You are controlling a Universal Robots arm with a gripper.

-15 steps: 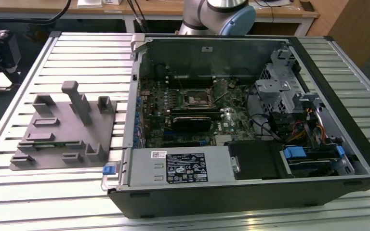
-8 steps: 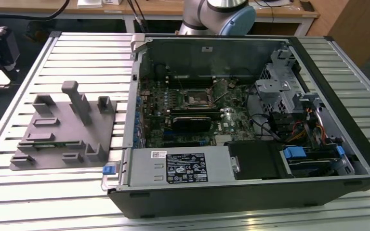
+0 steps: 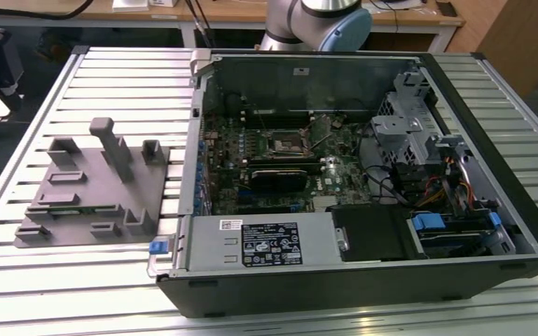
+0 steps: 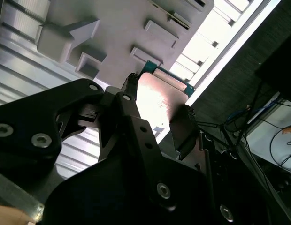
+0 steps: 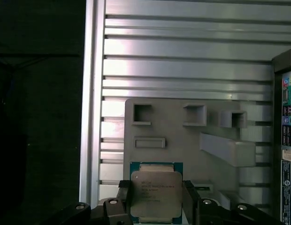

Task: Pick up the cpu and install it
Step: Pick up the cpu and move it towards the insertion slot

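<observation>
The cpu (image 5: pixel 156 190) is a thin square chip with a silvery top and a green edge. It sits between the two black fingers (image 5: pixel 124 202) of my gripper (image 5: pixel 156 202), which is shut on two opposite sides of it. In the second wrist view the cpu (image 4: pixel 162 98) shines pale between the same fingers (image 4: pixel 182 127) of the gripper (image 4: pixel 157 115). It hangs in the air above the grey plastic fixture block (image 5: pixel 183 140), near the block's edge. The black socket (image 3: pixel 286 143) lies on the motherboard inside the open computer case (image 3: pixel 363 294).
The fixture block (image 3: pixel 92 189) with upright posts rests on the slatted metal table (image 3: pixel 110 70), at the exterior view's left of the case. The arm's base (image 3: pixel 316 21) stands behind the case. Drive cages and cables (image 3: pixel 437 175) fill the case's right side.
</observation>
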